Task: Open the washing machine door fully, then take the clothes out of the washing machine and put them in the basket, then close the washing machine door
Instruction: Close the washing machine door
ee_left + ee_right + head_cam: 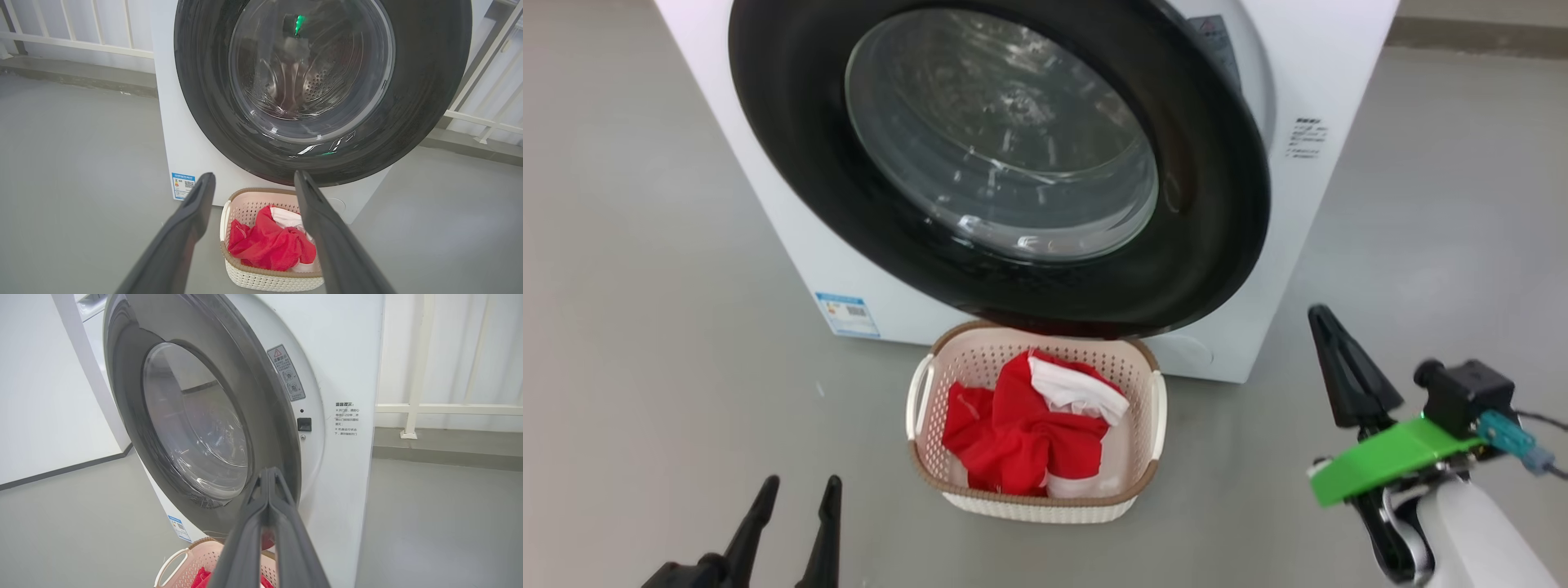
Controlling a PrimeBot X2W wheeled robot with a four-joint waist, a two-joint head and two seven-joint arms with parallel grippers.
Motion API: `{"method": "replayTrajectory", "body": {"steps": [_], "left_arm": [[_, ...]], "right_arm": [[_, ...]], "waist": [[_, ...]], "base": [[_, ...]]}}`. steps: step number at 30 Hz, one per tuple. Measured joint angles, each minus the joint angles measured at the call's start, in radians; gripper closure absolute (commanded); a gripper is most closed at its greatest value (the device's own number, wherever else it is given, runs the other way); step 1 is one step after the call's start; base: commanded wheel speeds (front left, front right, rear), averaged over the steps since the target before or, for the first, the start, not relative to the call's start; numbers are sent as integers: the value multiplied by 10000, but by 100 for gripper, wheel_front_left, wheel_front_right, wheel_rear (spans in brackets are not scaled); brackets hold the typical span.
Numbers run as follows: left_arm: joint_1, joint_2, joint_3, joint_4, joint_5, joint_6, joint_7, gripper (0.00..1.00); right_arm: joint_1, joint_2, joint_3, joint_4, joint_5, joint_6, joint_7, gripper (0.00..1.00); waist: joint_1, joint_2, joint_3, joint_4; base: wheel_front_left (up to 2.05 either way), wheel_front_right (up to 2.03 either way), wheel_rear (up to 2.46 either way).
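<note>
- The clothes lie in the basket, 6 o'clock below the washing machine door: unloading looks done.
- That door stands ajar at 12 o'clock; closing is left.
- Both empty: left claw spread, right claw pinched together.

The left gripper sits low on the left, its two dark fingers pointing up and spread apart, holding nothing. Over on the right, the right gripper stands higher, fingers pressed together tip to tip, gripping nothing, with the green wrist bracket and pale forearm angled beneath it.
</note>
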Motion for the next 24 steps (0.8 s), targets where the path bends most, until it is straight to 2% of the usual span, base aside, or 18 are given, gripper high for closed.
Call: {"method": "replayTrajectory", "body": {"steps": [17,24], "left_arm": [[-1299,-219,-309,-10,-368,0,0,0],[-1516,-349,-343,-8,-451,0,0,0]], "right_arm": [[-2692,-303,318,779,-8,0,0,100],[-3356,-414,401,1083,-12,0,0,100]], "waist": [[0,0,1539,552],[0,0,2026,802]], "base": [[0,0,0],[0,0,0]]}}
